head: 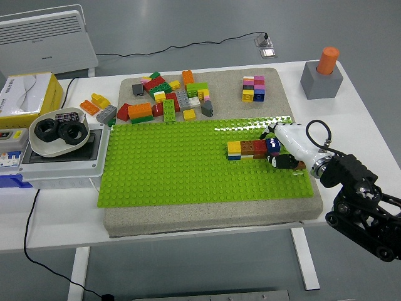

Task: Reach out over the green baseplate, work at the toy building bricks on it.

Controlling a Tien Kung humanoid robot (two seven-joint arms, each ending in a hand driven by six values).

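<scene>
A green baseplate [188, 163] lies on a grey mat on the white table [351, 113]. Near the baseplate's right edge sits a short row of bricks [249, 149], yellow, brown, red and blue. The right hand [285, 147] rests at the row's blue end, fingers curled around it.

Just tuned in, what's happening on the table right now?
The robot's right hand reaches in from the right over the green studded baseplate, its fingers at the right end of a short row of yellow, brown, red and blue toy bricks standing on the plate. Whether it grips a brick is unclear. A pile of loose mixed-colour bricks lies behind the plate. The left arm is out of view.
</scene>
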